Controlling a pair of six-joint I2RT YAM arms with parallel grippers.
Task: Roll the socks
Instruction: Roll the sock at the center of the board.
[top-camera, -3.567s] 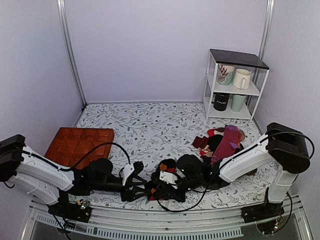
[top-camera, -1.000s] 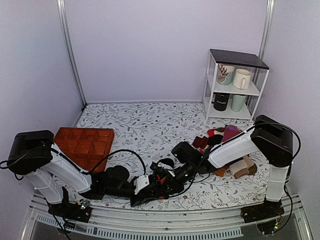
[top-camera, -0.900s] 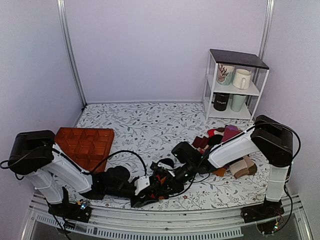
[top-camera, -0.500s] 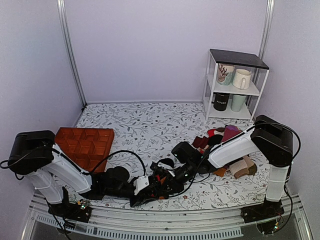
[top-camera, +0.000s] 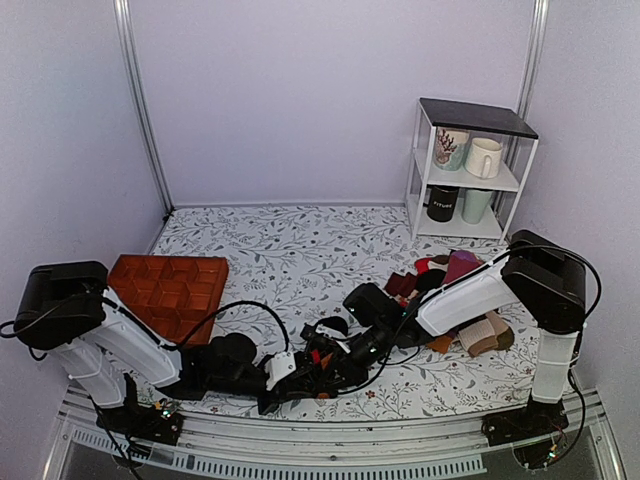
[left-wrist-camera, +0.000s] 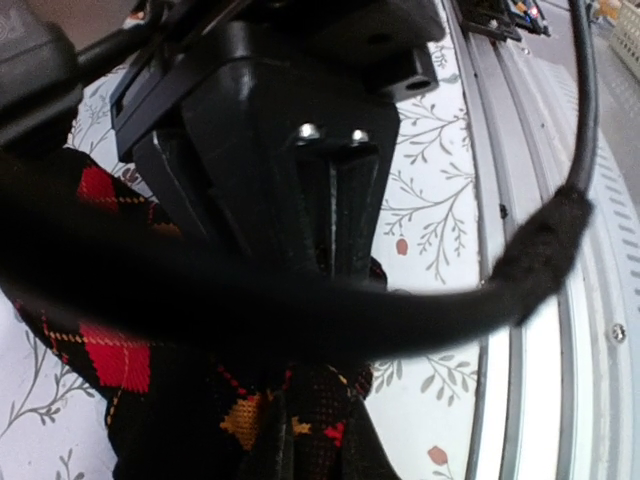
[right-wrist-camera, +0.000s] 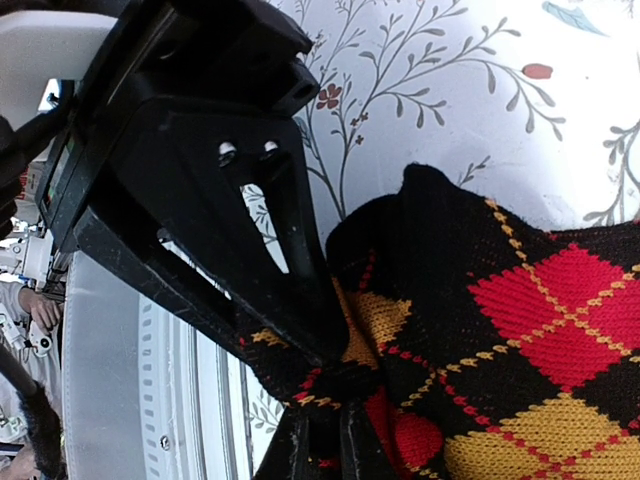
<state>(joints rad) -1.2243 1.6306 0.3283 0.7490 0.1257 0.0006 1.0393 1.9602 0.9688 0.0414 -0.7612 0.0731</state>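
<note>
Item: long black knit argyle socks (right-wrist-camera: 520, 320), red and orange diamonds. Bunched on floral-print bench (top-camera: 300, 250), near front edge. My left hand (left-wrist-camera: 332, 270) clenched on fabric, my right hand (right-wrist-camera: 325, 375) pinching it close by, likely keeping bundle tight for rolling.

My socks (right-wrist-camera: 560, 330) are black knit, argyle all over: red and orange-yellow diamonds crossed by thin dotted lines. My left gripper (left-wrist-camera: 335, 265) and right gripper (right-wrist-camera: 322, 385) are plain black. The worktop (top-camera: 300, 250) is white, printed with grey leafy sprigs and small red flowers. The tray (top-camera: 165, 285) is rust-orange with a grid of square compartments.
</note>
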